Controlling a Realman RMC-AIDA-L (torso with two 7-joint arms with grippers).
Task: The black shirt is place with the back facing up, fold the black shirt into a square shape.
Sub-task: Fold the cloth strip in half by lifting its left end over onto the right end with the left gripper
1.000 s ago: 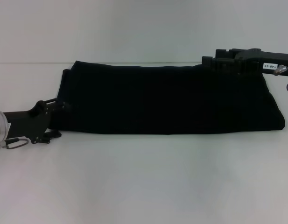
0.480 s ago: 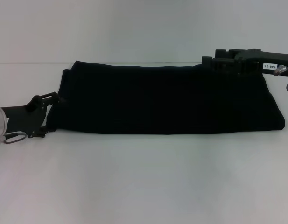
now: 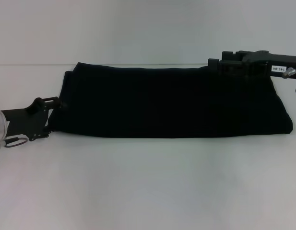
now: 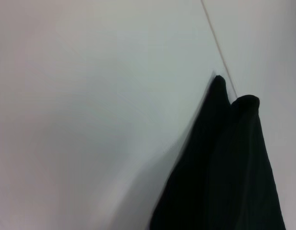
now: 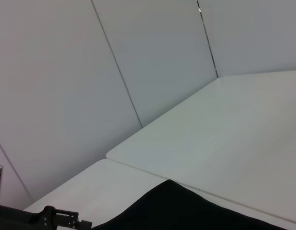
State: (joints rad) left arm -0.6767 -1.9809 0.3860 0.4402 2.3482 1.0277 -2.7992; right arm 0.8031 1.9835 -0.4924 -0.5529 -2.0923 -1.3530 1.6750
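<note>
The shirt lies folded into a long band across the table. Left gripper sits at its nine o'clock end, right gripper at one o'clock; the left one is open, but I cannot tell the right one's finger state.

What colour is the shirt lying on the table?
Plain black shirt, no lettering visible; clearest in the head view.

**Clearance around the folded cloth**

Near half of white table: bare, open across full width. The black shirt lies as a long flat band across the middle, low, no tall obstruction. Left gripper sits at the band's left end, blocking that side. Right gripper occupies the far right edge. Far side behind the shirt: bare table, continuing beyond the seam.
</note>
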